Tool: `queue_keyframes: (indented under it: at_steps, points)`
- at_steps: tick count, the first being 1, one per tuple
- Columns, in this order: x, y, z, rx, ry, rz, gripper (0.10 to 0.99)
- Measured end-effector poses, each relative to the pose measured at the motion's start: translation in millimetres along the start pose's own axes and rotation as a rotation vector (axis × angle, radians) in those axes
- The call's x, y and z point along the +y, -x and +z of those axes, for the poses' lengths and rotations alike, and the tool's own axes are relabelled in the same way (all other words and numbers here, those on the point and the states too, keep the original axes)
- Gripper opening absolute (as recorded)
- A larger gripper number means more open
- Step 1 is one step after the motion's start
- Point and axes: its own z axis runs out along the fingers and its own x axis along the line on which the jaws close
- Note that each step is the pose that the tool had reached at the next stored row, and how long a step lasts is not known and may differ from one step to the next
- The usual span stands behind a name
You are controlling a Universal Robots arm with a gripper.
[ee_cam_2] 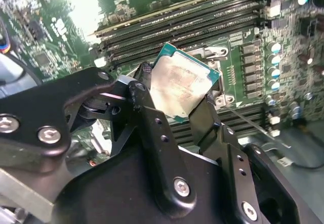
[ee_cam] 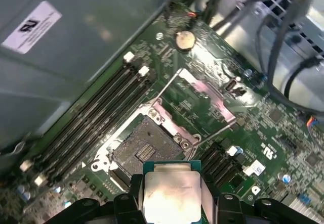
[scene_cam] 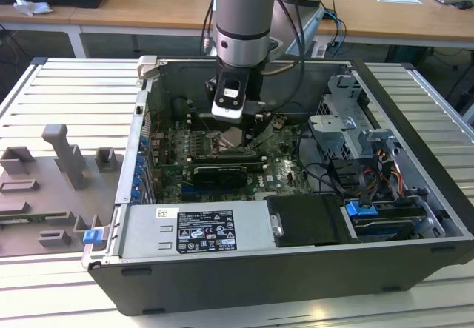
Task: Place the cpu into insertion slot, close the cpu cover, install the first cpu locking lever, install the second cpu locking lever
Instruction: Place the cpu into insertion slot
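Open computer case (scene_cam: 244, 287); walls and cable bundles crowd the arm; memory slots (ee_cam: 96, 118) run just beside the insertion slot (ee_cam: 144, 145); slot bare, cpu cover (ee_cam: 207, 95) swung open off it. Gripper (ee_cam: 172, 193) jaws narrowed to chip width, clamped on two opposite edges of the cpu (ee_cam: 172, 188), near the slot's edge; contact with the slot unclear; fingers hide the chip's sides.

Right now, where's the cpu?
In both wrist views the cpu is clamped in the gripper, held near the open insertion slot, not seated.
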Motion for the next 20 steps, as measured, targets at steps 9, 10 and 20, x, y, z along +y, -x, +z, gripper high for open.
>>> queue_keyframes:
  at_steps: [9,10,20]
  points:
    - [2.4,-2.9,3.6,-0.0058,0.001,0.115,0.541]
    - [4.1,-4.8,4.1,-0.0055,0.001,0.115,0.541]
    - [10.6,-12.8,12.8,-0.0077,-0.004,0.266,0.541]
